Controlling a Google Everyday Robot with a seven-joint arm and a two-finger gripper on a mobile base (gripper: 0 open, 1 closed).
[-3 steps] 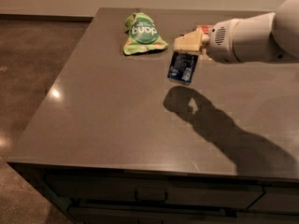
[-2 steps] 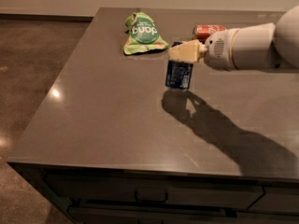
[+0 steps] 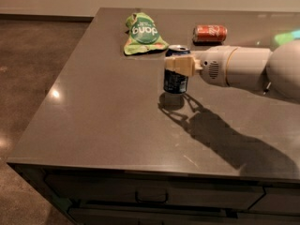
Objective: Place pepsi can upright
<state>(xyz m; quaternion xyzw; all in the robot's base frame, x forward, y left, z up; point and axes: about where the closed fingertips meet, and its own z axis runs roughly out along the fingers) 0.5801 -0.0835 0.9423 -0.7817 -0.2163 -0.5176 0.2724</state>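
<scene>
The gripper (image 3: 177, 64) clasps the upright pepsi can (image 3: 175, 82) near its top.

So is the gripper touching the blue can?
Touching. The camera view shows the gripper clamped across the upper half of the upright blue can, with no gap between them.

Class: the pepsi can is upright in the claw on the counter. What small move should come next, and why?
Probably open the claw to let go of the can. It grips the pepsi can upright near its top, and the shadow on the counter meets the base, so the can is on the surface and can be released.
</scene>
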